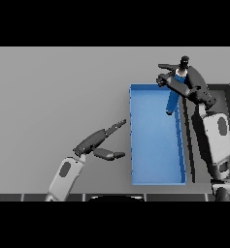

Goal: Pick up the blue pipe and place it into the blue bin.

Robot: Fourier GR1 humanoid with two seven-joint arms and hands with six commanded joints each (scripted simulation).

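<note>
Head view: my right robot hand (183,83) grips the blue pipe (173,99) upright over the blue bin (155,180) for dropping, while my left robot hand (99,145) rests relaxed on the desk (53,97).

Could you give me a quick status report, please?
Right hand shut on blue pipe, held over blue bin. Left hand open, idle beside bin. Nothing in the way.

The blue pipe (173,99) is a short, slim cylinder, hanging nearly upright, its lower end over the far right corner of the blue bin (136,140). The bin is a long, shallow rectangular tray on the grey tabletop (53,97).
</note>
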